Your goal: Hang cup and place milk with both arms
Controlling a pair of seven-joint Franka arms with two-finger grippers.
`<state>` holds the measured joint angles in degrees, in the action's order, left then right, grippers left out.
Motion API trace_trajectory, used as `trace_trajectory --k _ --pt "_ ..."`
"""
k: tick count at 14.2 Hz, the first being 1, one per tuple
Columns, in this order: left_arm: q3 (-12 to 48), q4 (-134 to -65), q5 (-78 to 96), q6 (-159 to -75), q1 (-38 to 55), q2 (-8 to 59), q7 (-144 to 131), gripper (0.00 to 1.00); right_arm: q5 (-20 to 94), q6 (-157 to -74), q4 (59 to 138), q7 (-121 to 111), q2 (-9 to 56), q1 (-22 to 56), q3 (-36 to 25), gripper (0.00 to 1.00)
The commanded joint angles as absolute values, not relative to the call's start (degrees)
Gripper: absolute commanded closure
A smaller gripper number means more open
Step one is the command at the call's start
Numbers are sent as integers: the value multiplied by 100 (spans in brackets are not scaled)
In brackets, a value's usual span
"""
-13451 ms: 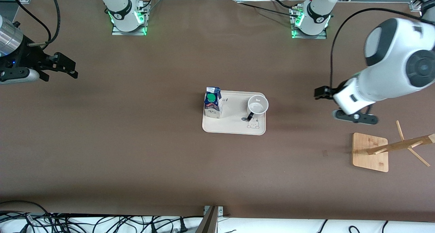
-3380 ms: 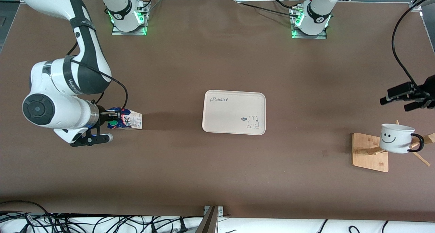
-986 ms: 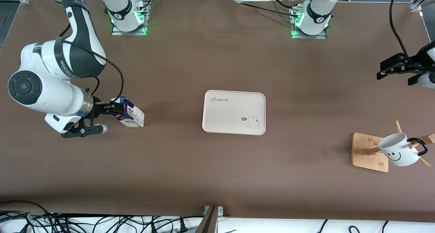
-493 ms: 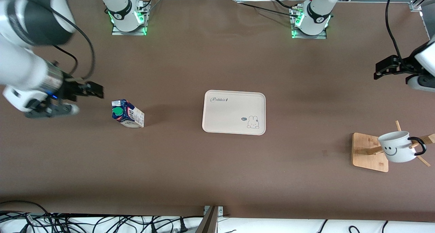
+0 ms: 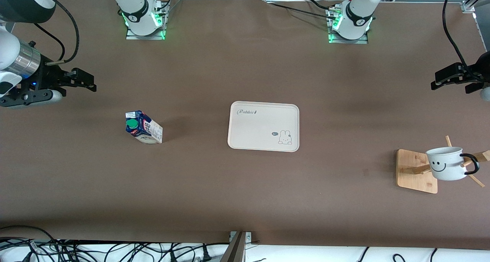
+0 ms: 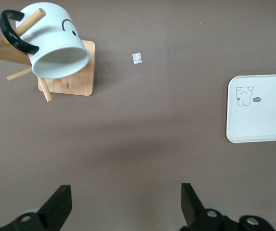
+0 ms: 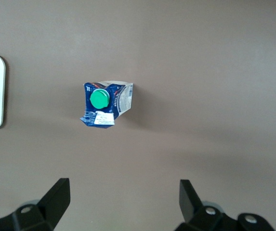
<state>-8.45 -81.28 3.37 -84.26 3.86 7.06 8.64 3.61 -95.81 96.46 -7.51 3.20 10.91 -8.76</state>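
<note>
Both goals look met; arms clear off.
Left pincer (image 5: 448, 79) and right pincer (image 5: 76, 81) spread, empty, each over its own surface (image 5: 245, 193) end edge; retract high, clear of white smiley mug (image 5: 446, 163) on wooden rack (image 5: 415, 170) and blue-white green-capped milk carton (image 5: 143, 127).

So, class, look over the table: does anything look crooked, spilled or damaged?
Nothing is spilled. The milk carton stands upright on the table, though its top looks slightly crumpled. The cup hangs tilted on the wooden rack, as expected.
</note>
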Motion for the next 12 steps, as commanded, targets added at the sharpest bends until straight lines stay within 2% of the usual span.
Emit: trace_trajectory --k 1,7,12 --pt "-844 -8086 272 -8385 413 633 800 0 229 -9633 9713 -827 193 809 -519 0" --pt "-835 -8086 272 -8253 413 633 835 0 -62 -9396 9168 -703 413 1081 -483 0" --pt "-826 -8086 159 -8148 413 650 791 0 167 -9387 9141 -573 404 1116 -475 0"
